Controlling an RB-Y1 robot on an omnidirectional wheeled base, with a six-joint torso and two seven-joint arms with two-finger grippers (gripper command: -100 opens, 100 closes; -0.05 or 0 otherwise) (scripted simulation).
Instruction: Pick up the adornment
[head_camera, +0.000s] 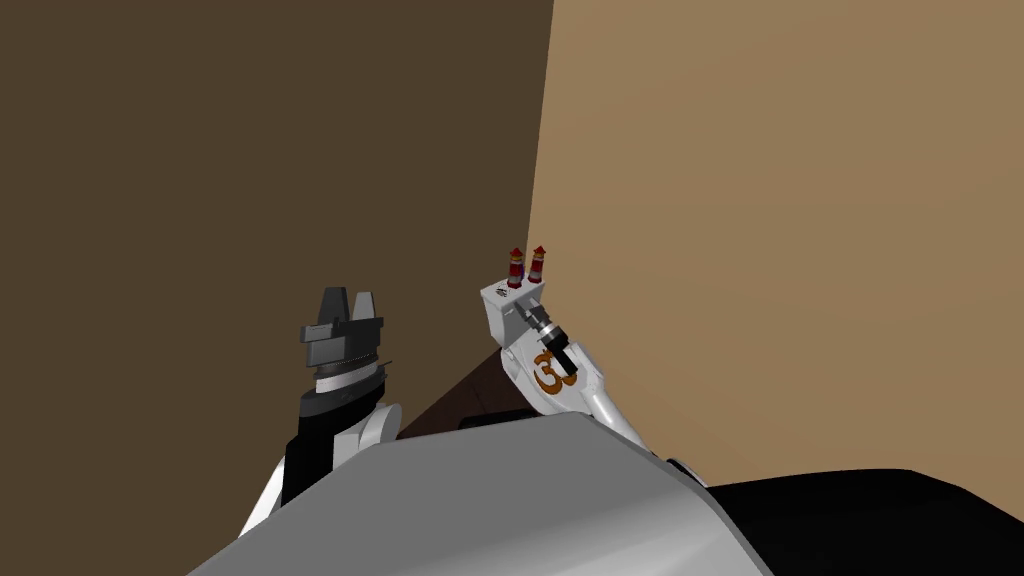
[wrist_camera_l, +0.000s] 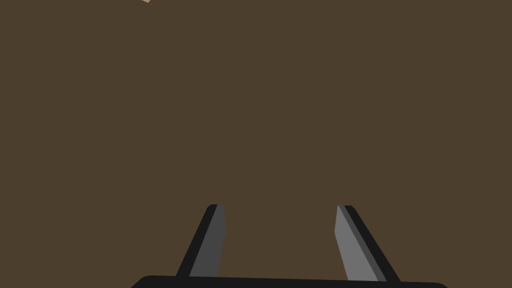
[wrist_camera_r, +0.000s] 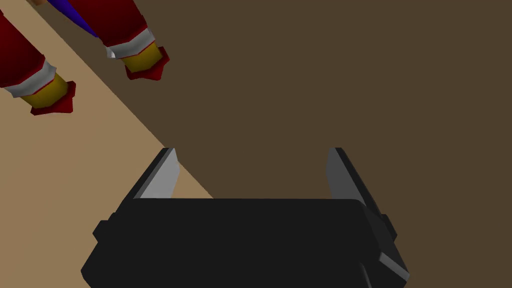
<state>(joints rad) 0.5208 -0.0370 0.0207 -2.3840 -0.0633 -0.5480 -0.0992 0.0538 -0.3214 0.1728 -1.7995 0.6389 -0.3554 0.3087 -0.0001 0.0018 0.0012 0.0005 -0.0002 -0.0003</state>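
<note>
**Both tools open and empty, adornment beside the right one**

In the head view the adornment (head_camera: 527, 264) shows just right of the frame's centre, at the corner where the dark brown wall (head_camera: 250, 150) meets the tan wall (head_camera: 800, 200). It appears as two small red posts side by side, upright on a white block (head_camera: 503, 302). Below the block is a white part (head_camera: 548, 378) with an orange swirl. I cannot tell whether that part belongs to the adornment.

In the right wrist view the right tool (wrist_camera_r: 252, 150) has its two fingers spread wide with nothing between them. The adornment (wrist_camera_r: 142, 52) lies off to one side, beyond the finger nearer the tan wall. Its two red pieces each have a white band, a yellow section and a red star-shaped end. It is not between the fingers and not touching them.

The left tool (head_camera: 348, 296) stands left of centre in the head view, pointing up at the dark brown wall, well apart from the adornment. Its own view shows the left tool (wrist_camera_l: 280, 206) spread wide, gripping nothing.

A black area (head_camera: 900, 510) fills the lower right corner of the head view.
</note>
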